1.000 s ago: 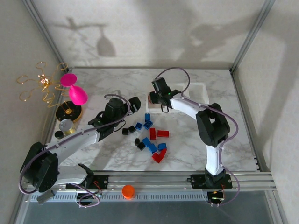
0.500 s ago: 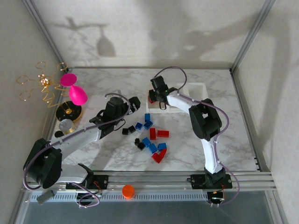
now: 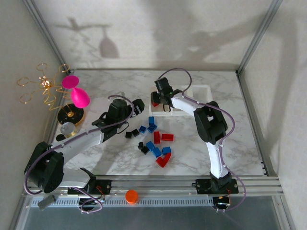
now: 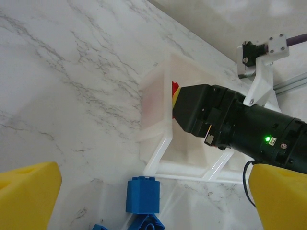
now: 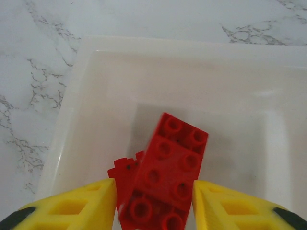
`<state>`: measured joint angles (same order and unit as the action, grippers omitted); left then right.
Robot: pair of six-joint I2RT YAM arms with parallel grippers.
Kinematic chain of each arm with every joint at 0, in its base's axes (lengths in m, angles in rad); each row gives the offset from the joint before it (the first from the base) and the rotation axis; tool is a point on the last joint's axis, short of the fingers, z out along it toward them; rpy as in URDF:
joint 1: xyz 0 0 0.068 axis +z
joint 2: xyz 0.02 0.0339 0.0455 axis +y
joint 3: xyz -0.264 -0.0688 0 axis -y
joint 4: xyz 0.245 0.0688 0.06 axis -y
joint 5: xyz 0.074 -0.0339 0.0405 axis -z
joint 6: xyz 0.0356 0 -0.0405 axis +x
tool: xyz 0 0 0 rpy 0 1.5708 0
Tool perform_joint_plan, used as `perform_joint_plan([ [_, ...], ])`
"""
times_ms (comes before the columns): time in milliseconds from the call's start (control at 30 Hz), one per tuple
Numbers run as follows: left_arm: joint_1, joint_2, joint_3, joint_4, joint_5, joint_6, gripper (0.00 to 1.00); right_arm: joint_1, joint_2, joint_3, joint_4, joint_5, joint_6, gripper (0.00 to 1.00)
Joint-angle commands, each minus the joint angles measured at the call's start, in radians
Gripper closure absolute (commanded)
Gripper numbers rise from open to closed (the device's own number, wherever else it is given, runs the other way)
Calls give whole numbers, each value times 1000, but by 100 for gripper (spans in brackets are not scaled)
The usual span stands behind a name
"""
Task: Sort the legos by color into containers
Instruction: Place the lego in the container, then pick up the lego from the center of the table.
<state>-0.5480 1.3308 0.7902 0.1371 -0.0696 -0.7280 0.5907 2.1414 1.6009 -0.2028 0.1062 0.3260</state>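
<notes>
While your right gripper (image 5: 154, 189) hangs over the left-end compartment of the containers (image 3: 204, 89), upper centre of the overhead frame, a red brick (image 5: 170, 167) sits tilted between its narrowly parted yellow fingers (image 5: 81, 206), a second red piece (image 5: 123, 173) beside it in that compartment; you cannot make out whether the pads clamp it. That arm reaches forward, then bends left. Your left gripper (image 3: 138, 107) is spread wide, pointing toward the containers, with loose red, blue and black legos (image 3: 157, 137) on the marble (image 3: 105, 86) below centre.

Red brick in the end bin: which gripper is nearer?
Right. The right gripper is directly above the red brick, fingers either side; the left gripper sits beside the bin over the table.
</notes>
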Motion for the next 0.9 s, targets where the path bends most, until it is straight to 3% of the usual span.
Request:
perform_joint_plan([
  [0,8,0,37,13,11,21,0,2,-81,-18,15,-8,5,54],
  [467,-11,-49,-13,12,57,-6,1,14,-377,-289,-17,-10,-17,47],
  [867,-113,-147,-131,7,15,-125,0,99,-568,-557,-132,13,12,36],
])
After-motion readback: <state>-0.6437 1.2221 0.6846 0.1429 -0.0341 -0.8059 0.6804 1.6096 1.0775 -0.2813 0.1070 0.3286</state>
